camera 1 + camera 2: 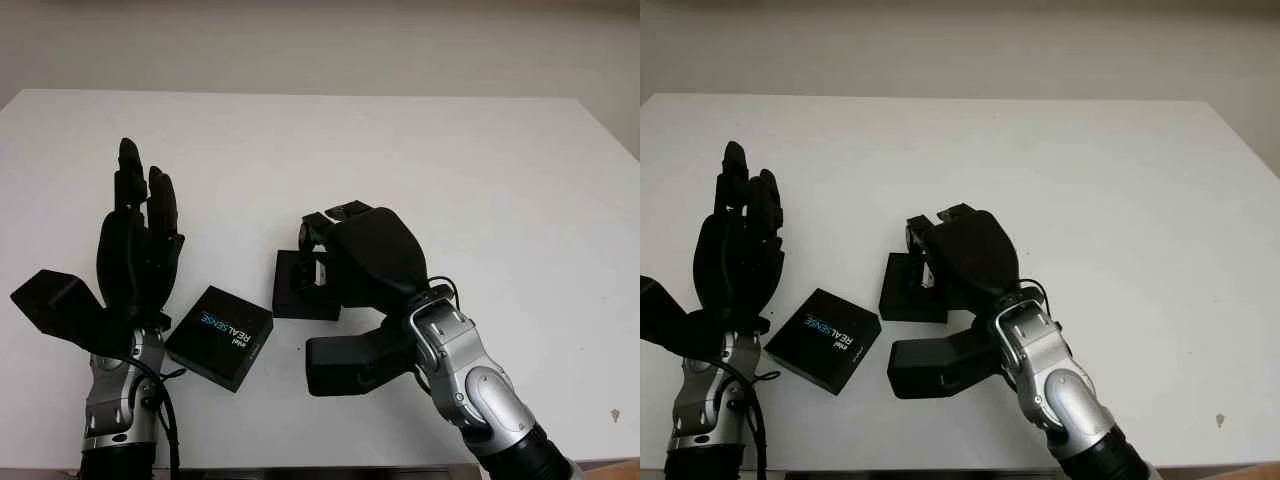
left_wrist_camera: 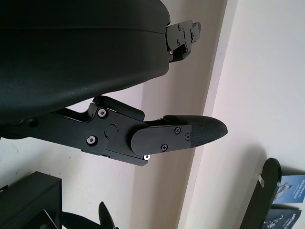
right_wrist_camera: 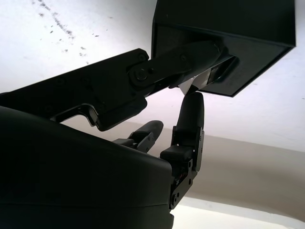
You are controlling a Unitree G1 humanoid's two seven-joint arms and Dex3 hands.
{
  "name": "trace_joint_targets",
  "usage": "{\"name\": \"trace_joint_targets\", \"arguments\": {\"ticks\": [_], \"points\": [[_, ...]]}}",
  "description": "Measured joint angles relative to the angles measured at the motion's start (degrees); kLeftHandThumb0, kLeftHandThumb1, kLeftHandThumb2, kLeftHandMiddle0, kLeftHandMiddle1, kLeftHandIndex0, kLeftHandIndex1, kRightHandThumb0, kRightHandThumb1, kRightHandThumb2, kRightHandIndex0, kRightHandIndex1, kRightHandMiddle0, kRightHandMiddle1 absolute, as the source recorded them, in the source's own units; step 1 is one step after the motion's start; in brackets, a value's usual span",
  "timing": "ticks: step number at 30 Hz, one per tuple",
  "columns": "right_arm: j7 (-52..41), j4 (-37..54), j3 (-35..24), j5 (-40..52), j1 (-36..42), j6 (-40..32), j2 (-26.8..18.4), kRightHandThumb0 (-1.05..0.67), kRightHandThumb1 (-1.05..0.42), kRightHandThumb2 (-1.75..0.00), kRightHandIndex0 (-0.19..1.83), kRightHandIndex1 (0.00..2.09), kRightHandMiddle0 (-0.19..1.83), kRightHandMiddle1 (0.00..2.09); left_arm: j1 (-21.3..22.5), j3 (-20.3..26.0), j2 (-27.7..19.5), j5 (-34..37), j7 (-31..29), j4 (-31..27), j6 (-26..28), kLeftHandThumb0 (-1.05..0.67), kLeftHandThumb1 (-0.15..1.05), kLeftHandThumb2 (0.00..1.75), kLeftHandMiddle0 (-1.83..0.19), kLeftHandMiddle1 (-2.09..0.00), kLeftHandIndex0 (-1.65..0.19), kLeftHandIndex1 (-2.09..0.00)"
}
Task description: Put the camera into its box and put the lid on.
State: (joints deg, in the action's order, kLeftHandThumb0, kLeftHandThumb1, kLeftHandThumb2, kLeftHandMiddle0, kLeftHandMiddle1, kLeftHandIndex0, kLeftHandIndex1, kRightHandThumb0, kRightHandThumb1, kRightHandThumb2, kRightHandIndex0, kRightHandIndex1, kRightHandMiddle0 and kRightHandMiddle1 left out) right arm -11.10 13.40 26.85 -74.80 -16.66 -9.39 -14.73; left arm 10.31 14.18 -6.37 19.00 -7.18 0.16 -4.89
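**A:** Left hand [image 1: 135,255] is up at the near left of the tabletop [image 1: 480,170], open and holding nothing, and it stands well apart from the box.

**B:** Just to its right lies the lid [image 1: 220,337], a flat black square, skewed, with one corner close to the box [image 1: 293,295]. The print on it reads "intel REALSENSE" in white and blue.

**A:** Then the box itself, open side up, with the right hand [image 1: 370,260] hunched right over its right edge and reaching into the opening.

**B:** And the camera?

**A:** It's under that hand, and the right hand is still gripping it.

**B:** So what are the risks?

**A:** The box is light and nothing steadies it. My worry is that a push from the right hand slides or tips it, or that the camera goes in crooked and sits proud of the rim.

**B:** In which case the lid wouldn't seat.

**A:** That's right. The lid is also turned off square to the box, so it needs rotating before it goes on. A flat lid lying on the tabletop is awkward to pick up, too, and it could skate away under a poor grasp.
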Motion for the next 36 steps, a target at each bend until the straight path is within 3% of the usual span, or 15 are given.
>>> {"name": "trace_joint_targets", "arguments": {"ticks": [10,20,21,24,26,36], "points": [[-2.3,1.2,0.7,-3.6,0.0,0.0,-0.1,-0.65,-0.85,-0.05,0.53,0.26,0.47,1.08,0.0,0.0,0.0,-0.1,0.1,0.1,-0.4,-0.68,1.05,0.46,0.19,0.0,0.19,0.0],[-2.8,1.4,0.8,-4.4,0.0,0.2,-0.3,-0.53,-0.87,-0.06,0.62,0.32,0.58,1.28,0.0,0.0,0.1,-0.2,0.3,0.1,-0.4,-0.68,1.05,0.45,0.19,0.0,0.19,0.0],[-2.5,1.3,0.8,-4.4,0.0,0.2,-0.3,-0.5,-0.88,-0.06,0.63,0.38,0.61,1.22,0.0,0.0,0.2,-0.2,0.3,0.1,-0.4,-0.68,1.05,0.45,0.19,0.0,0.19,0.0],[-1.4,1.1,0.9,-4.3,0.2,0.2,-0.2,-0.43,-0.88,-0.05,0.46,0.92,0.65,1.15,0.0,0.0,0.2,-0.2,0.5,0.1,-0.4,-0.68,1.05,0.45,0.19,0.0,0.19,0.0],[-0.7,0.8,0.9,-4.1,0.2,0.4,-0.2,-0.42,-0.88,-0.05,0.43,1.04,0.65,1.15,0.0,0.0,0.2,-0.2,0.5,0.1,-0.4,-0.68,1.05,0.44,0.19,0.0,0.19,0.0],[3.0,-1.1,0.7,-1.1,0.1,2.3,-0.7,-0.39,-0.87,-0.05,0.36,1.12,0.65,1.16,0.0,0.0,0.6,-0.2,1.1,0.1,-0.4,-0.67,1.05,0.41,0.19,0.0,0.19,0.0]]}}
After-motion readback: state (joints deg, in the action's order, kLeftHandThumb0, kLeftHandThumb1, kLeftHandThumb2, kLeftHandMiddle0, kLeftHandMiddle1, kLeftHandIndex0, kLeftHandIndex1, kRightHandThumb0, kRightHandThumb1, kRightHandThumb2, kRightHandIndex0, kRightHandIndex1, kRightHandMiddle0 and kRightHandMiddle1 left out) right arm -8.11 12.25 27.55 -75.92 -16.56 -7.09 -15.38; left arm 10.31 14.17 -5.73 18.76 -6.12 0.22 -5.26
